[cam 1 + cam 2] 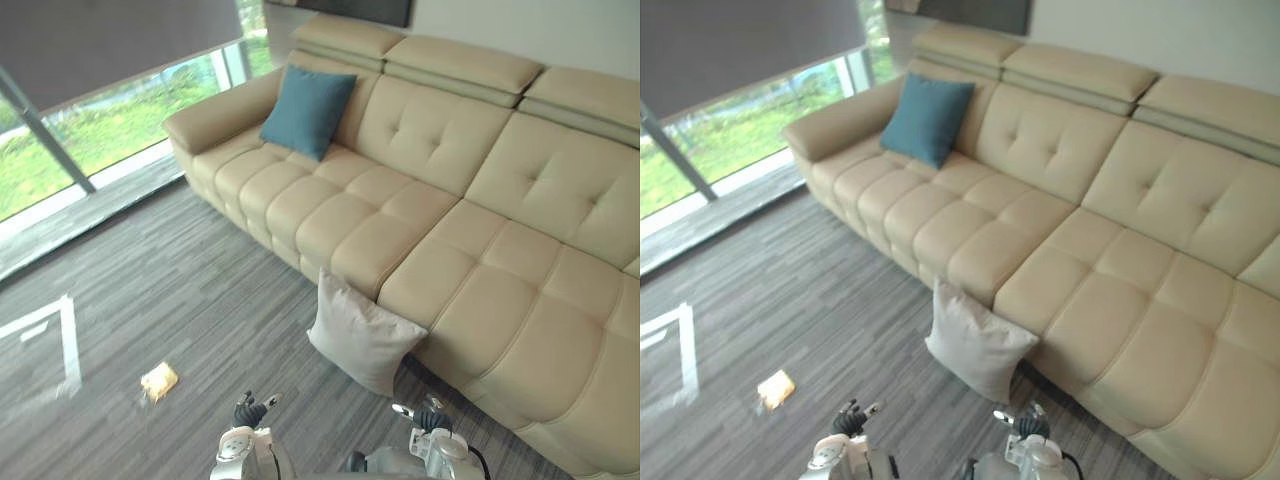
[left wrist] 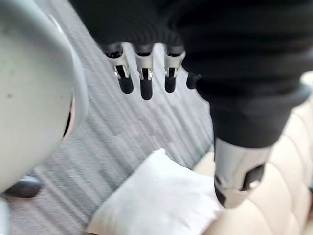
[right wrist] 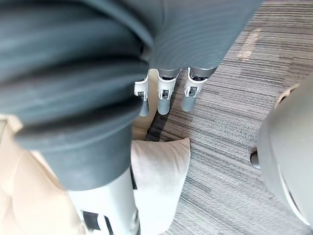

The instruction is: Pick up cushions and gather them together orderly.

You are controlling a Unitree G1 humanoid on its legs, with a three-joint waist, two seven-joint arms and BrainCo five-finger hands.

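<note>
A beige tufted sofa [image 1: 430,200] stood on grey striped carpet [image 1: 180,300], one end near a tall window [image 1: 110,130] under a part-lowered grey blind [image 1: 100,40]. A small yellow object [image 1: 159,380] lay on the carpet, near a white tape marking [image 1: 72,345]. A dark panel [image 1: 370,10] hung above the sofa.

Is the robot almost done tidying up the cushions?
Nothing looks done yet. The blue cushion sits on the sofa, leaning on its backrest. The pale cushion is on the floor against the sofa's front. The left hand and right hand are open and hold nothing. Left to do: pick up the pale cushion and set it beside the blue one.
</note>
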